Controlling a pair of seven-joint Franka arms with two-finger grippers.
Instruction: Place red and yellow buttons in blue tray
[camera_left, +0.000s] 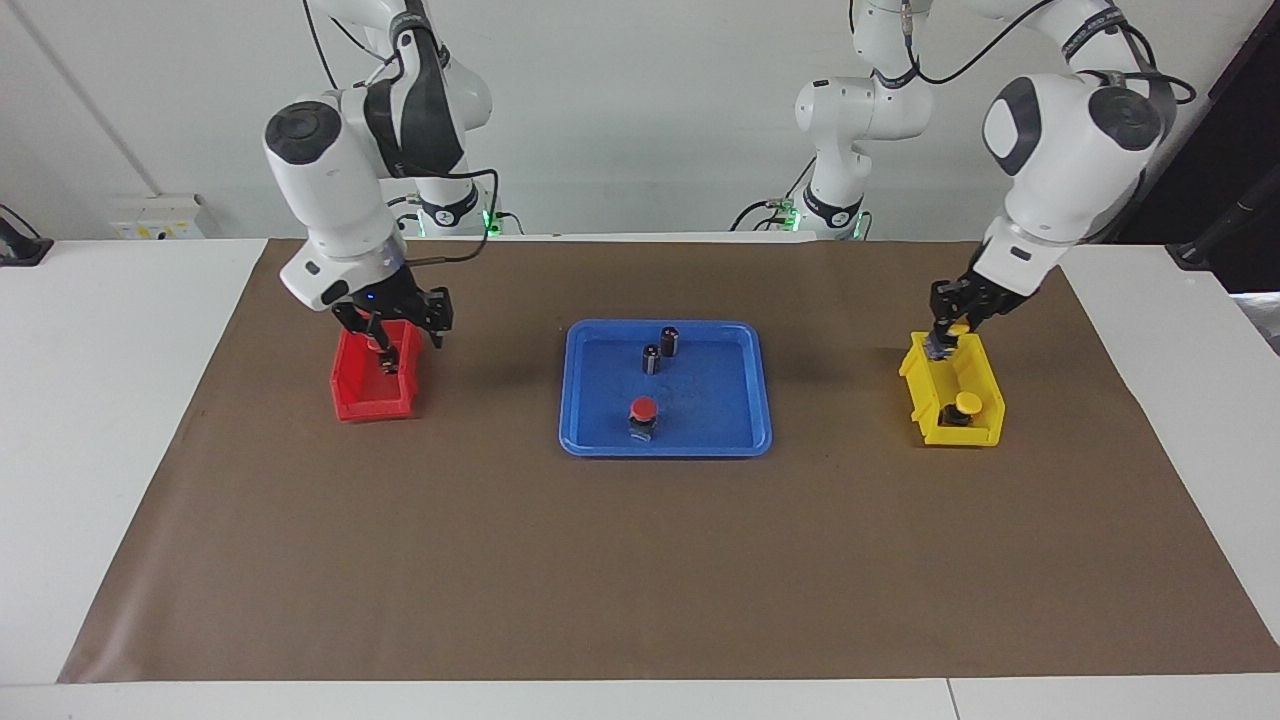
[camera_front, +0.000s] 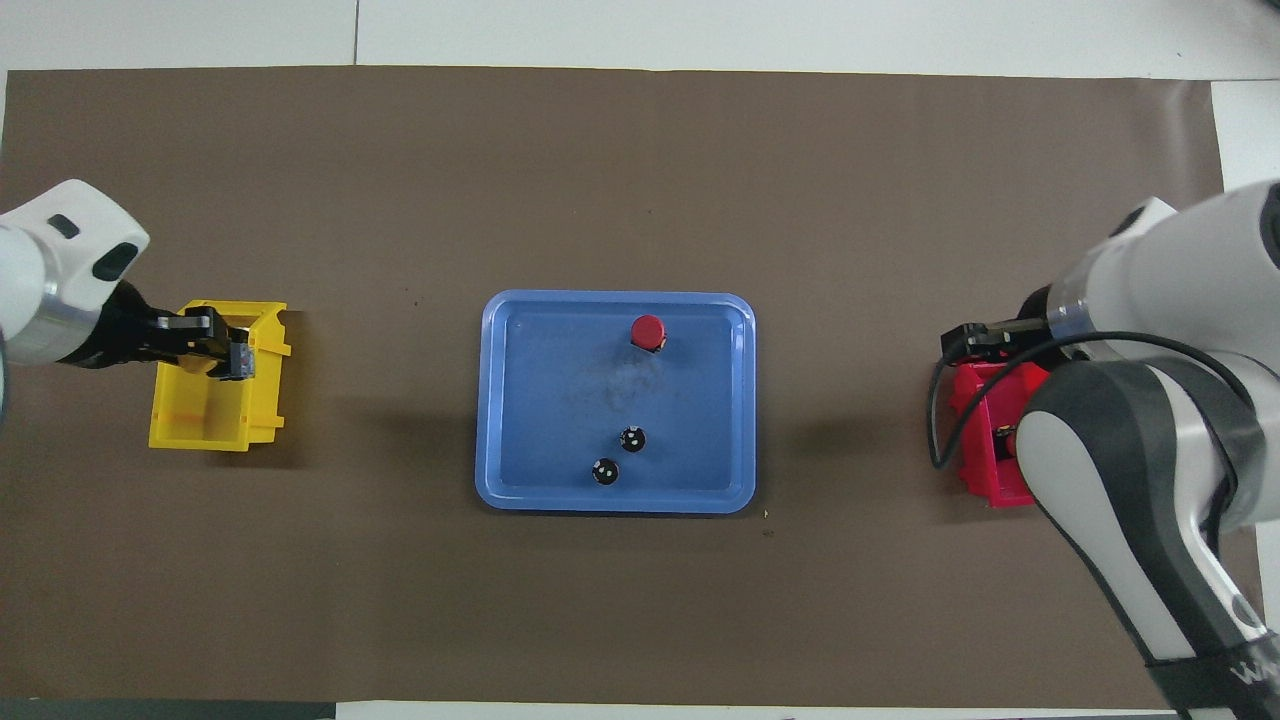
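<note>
One red button (camera_left: 643, 408) stands in the blue tray (camera_left: 740, 420) at its side farther from the robots, also in the overhead view as the red button (camera_front: 648, 331) in the blue tray (camera_front: 520, 400). My left gripper (camera_left: 945, 340) is shut on a yellow button (camera_left: 957, 329), held just above the yellow bin (camera_left: 925, 388). A second yellow button (camera_left: 966, 403) sits in that bin. My right gripper (camera_left: 385, 338) hangs open over the red bin (camera_left: 365, 402), its fingers well above a red button that they mostly hide.
Two dark cylinders (camera_left: 668, 340) (camera_left: 651, 358) stand in the tray on the side nearer the robots. From overhead, the yellow bin (camera_front: 200, 430) lies at the left arm's end and the red bin (camera_front: 975, 470) at the right arm's end. Brown mat (camera_left: 640, 560) covers the table.
</note>
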